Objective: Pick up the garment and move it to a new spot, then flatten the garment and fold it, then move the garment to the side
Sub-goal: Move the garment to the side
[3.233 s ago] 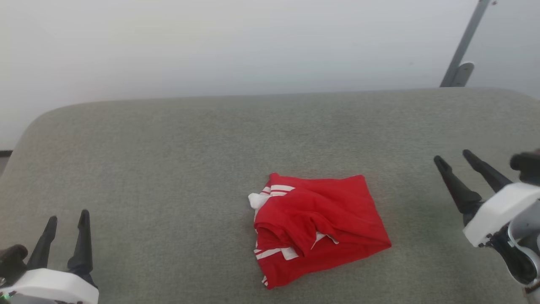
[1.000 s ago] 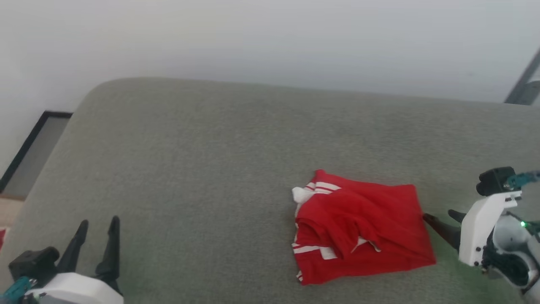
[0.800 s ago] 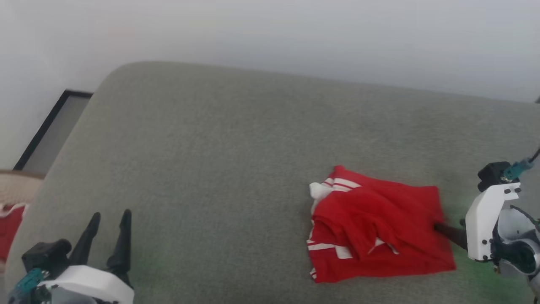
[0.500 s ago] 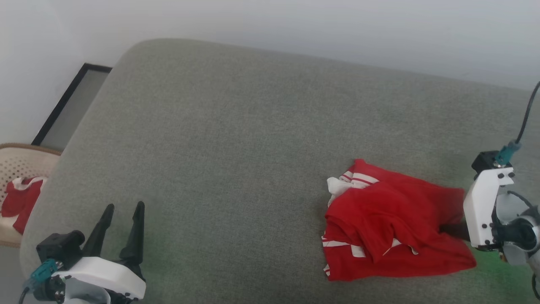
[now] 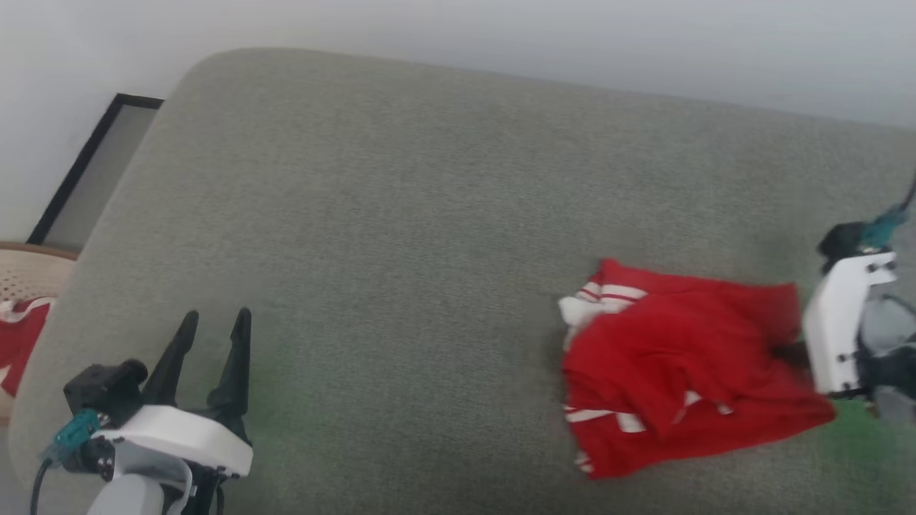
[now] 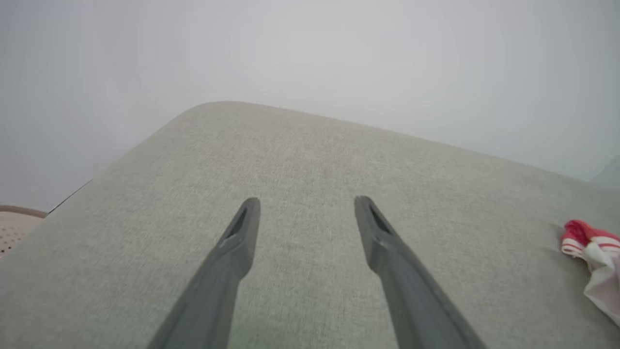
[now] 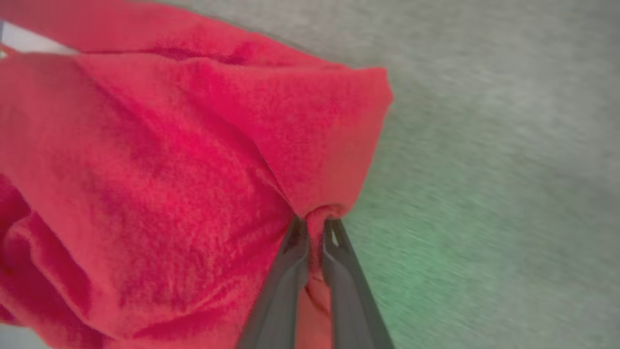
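The garment (image 5: 680,365), a bright-red shirt with white striped sleeve panels, lies crumpled on the grey-green cushion (image 5: 401,214) at the right. My right gripper (image 5: 787,352) reaches in from the right, its fingers buried in the shirt's right edge. In the right wrist view the two fingers of that gripper (image 7: 314,224) pinch a fold of the red garment (image 7: 169,160). My left gripper (image 5: 212,323) stands open over bare cushion at the lower left, far from the shirt. The left wrist view has its fingers (image 6: 306,202) spread, with a white-and-red sleeve tip of the garment (image 6: 593,249) at the right edge.
A tan woven basket (image 5: 25,268) holding a red-and-white cloth (image 5: 18,336) sits off the cushion's left edge. A dark-framed panel (image 5: 86,168) lies by the white wall behind it. Bare cushion stretches across the middle and back.
My right gripper has gone from open to shut on the shirt's right edge, bunching the cloth there. The head camera has kept shifting; the left gripper stays open.
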